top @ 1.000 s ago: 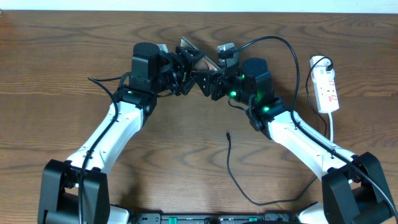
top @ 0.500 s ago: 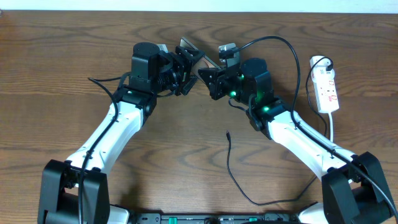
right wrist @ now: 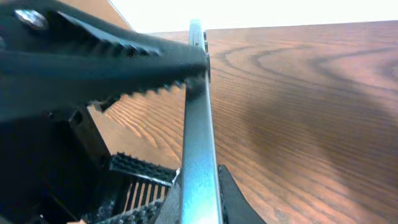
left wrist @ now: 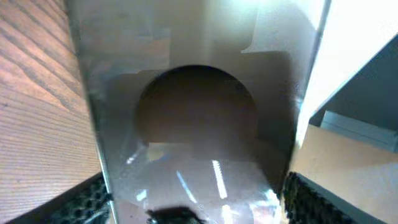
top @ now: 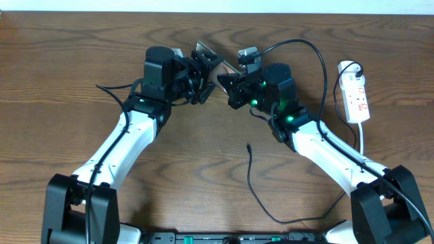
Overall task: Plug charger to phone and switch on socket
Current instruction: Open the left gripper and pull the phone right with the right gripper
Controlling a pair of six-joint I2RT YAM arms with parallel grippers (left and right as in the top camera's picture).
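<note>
- Under both arms, the brown wooden table [top: 61, 74] spreads beneath the fingers.
- The left gripper [top: 205, 71] is opening around the phone [top: 211, 57], with it between its ribbed pads [left wrist: 87, 200].
- The right gripper [top: 226, 88] faces the left one with its fingers closed. Its fingers clamp the phone at its thin edge.
- The socket [top: 357, 95] lies flat, well apart from the right fingers on their outer side.
- The phone is tilted, and its glossy face fills the gap between the left fingers.
- The charger [top: 251, 176] trails loose on the table in front of the right fingers, its plug tip [top: 249, 144] apart from them.
</note>
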